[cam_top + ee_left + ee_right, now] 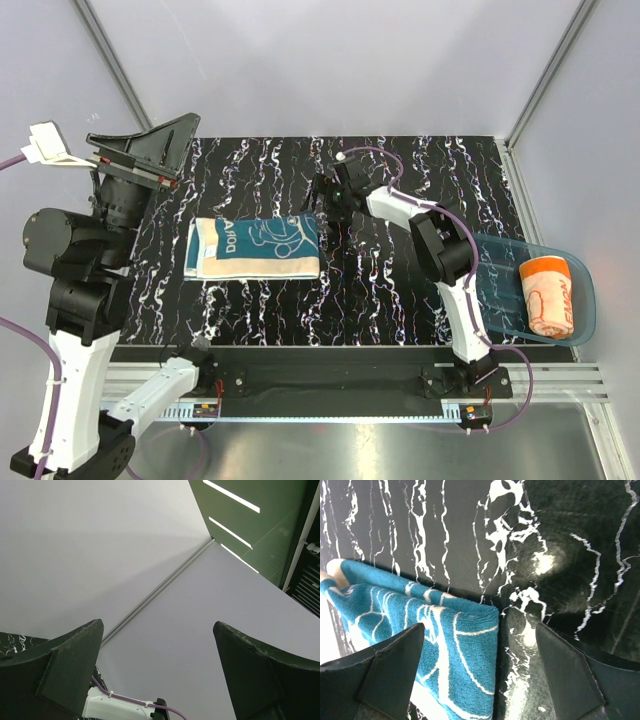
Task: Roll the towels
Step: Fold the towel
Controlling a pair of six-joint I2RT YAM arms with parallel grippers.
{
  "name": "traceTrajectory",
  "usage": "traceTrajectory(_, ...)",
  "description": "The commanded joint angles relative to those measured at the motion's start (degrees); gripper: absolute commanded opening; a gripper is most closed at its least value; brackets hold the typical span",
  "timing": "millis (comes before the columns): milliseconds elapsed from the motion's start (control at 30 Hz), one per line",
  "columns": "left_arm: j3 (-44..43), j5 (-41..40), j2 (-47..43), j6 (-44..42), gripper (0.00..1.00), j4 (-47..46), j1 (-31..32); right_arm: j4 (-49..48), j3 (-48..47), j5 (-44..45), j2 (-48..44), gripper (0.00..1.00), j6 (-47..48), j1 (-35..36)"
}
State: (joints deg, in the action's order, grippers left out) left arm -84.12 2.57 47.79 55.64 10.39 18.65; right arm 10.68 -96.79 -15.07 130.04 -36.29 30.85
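Rolling: teal towel (255,247), pinch right edge low, both layers
Right jaws: apart over that edge's corner
Left jaws: apart, raised

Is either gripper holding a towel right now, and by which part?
Nothing is held. The right gripper stands open at the teal towel's corner; the left gripper is open and raised, empty.

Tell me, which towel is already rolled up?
The orange towel, rolled up in the blue tray on the right. The teal towel lies flat, folded, on the black table.
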Motion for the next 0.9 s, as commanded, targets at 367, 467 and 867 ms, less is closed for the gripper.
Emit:
traceTrajectory(367,0.4,0.7,0.8,0.8,0.99,-2.9,0.2,-2.6,3.5,-5.1,-0.4,0.79,-1.8,2.3)
traceTrajectory(467,1.1,-0.5,0.5,0.6,0.99,-2.2,0.2,-2.8,3.7,-5.6,-0.3,0.67,-1.9,2.2)
traceTrajectory(867,10.4,-9.3,1.1,-22.1,0.99,13.3,0.0,-1.2,9.5,-2.9,-5.6,0.06,0.7,-0.6)
